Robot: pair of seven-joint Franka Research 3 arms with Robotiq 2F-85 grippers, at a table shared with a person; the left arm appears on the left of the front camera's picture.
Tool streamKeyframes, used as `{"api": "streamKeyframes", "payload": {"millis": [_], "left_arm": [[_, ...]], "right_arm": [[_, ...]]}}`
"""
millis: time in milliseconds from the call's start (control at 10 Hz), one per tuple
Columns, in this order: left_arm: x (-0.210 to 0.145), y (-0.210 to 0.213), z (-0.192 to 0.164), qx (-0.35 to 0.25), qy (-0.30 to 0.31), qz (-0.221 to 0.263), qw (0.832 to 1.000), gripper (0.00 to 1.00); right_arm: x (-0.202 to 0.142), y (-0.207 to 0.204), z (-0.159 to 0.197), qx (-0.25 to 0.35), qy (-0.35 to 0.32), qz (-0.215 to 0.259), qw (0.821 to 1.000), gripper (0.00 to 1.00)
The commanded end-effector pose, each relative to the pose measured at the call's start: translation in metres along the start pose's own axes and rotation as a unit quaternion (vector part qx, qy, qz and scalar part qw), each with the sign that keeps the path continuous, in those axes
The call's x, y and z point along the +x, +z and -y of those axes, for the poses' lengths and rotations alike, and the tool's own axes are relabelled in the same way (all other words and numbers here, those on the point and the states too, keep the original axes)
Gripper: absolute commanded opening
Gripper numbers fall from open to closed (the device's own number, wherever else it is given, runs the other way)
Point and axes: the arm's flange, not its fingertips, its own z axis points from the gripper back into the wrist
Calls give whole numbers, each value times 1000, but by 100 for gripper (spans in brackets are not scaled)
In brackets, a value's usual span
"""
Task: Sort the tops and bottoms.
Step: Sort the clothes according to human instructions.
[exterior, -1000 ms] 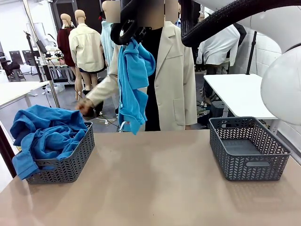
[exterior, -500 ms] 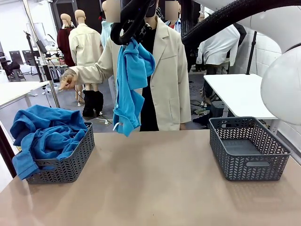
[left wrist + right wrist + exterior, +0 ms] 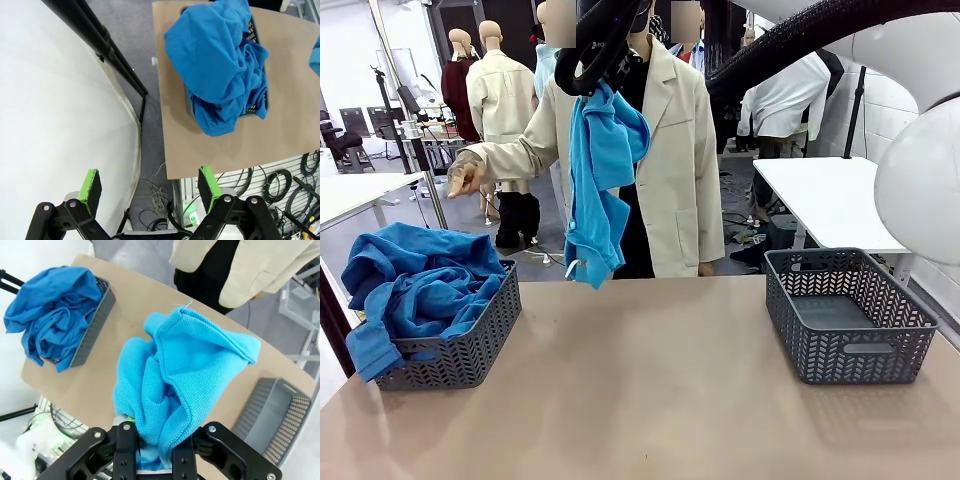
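The right gripper [image 3: 592, 72] is clamped on a sky-blue shirt [image 3: 600, 170], hoisted above the table [image 3: 650, 390] so it hangs free for sorting; royal-blue tops [image 3: 415, 285] fill the left basket [image 3: 470, 350]; the left gripper [image 3: 150, 187] gapes wide, holding nothing.

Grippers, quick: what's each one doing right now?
Left gripper: open, holding nothing.
Right gripper: shut on the sky-blue shirt, which hangs high above the table.
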Motion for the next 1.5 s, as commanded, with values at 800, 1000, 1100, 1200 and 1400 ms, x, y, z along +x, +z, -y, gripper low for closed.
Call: {"api": "streamKeyframes", "payload": {"millis": [800,1000,1100,1200,1400], "left_arm": [[1,1,-1,4,0,-1,1000,100],[1,1,-1,4,0,-1,1000,100],[1,1,-1,4,0,-1,1000,100],[1,1,-1,4,0,-1,1000,100],[1,1,-1,4,0,-1,1000,100]], "right_arm": [[63,-29,-64,122,-158,43,979,0],[84,-48,-110,221,-197,98,950,0],[95,-54,-131,253,-220,163,928,0],[111,-61,-157,329,-254,227,881,0],[117,-100,-209,420,-268,195,845,0]]}}
